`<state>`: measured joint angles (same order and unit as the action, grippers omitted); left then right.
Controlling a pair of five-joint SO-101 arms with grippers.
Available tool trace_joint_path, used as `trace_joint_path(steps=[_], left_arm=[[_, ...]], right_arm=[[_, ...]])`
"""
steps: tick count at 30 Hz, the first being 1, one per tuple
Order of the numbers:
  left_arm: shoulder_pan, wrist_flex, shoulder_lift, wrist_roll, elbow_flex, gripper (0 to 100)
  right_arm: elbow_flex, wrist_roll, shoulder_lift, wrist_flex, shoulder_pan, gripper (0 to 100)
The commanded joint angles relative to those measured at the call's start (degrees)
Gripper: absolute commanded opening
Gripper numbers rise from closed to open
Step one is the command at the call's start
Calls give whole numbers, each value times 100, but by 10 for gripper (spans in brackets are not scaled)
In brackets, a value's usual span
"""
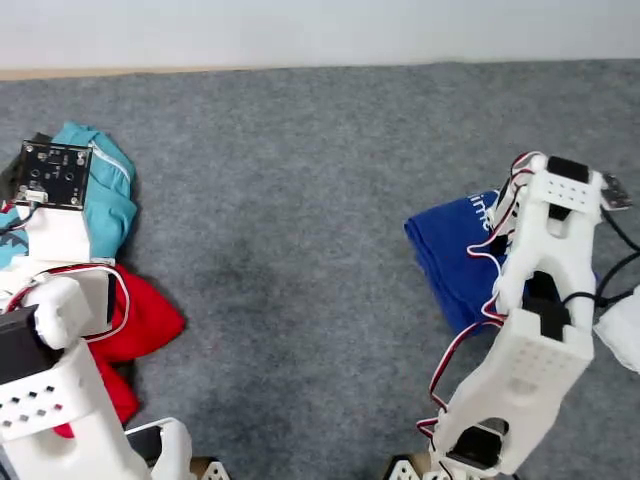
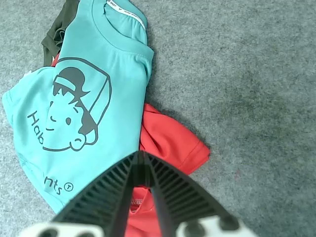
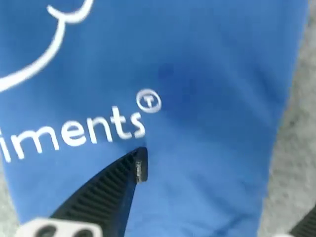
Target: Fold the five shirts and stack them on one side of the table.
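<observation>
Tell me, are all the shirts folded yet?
Not yet. The blue shirt looks folded small, with the open right gripper over it. The teal shirt, red shirt and dark shirt lie heaped below the shut left gripper. A white cloth lies nearby. No stack yet.

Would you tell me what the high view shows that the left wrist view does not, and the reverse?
Particular to the high view: the blue shirt under the right arm, and a white cloth beside it. Particular to the left wrist view: the cartoon print on the teal shirt. Shared: the teal shirt, the red shirt partly under it, the grey table cover.
</observation>
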<state>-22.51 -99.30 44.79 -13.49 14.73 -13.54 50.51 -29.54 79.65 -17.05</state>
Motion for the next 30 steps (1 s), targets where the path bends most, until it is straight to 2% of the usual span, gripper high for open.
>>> trace_joint_path(steps=[1, 8, 17, 24, 28, 30], left_arm=[[26, -132, 123, -26, -127, 3], [26, -132, 123, -26, 119, 3], [26, -132, 123, -26, 110, 3], [26, -132, 123, -26, 110, 3], [26, -132, 123, -26, 110, 3], [26, -132, 123, -26, 110, 3]], right_arm=[[-35, -176, -84, -312, -66, 493], [-35, -308, -611, -646, -22, 483], [-527, -721, -1235, -620, -22, 230], [-563, -809, -1270, -462, -48, 119], [-598, -1187, -1147, -330, -92, 2], [-642, -1301, -971, -136, -127, 16]])
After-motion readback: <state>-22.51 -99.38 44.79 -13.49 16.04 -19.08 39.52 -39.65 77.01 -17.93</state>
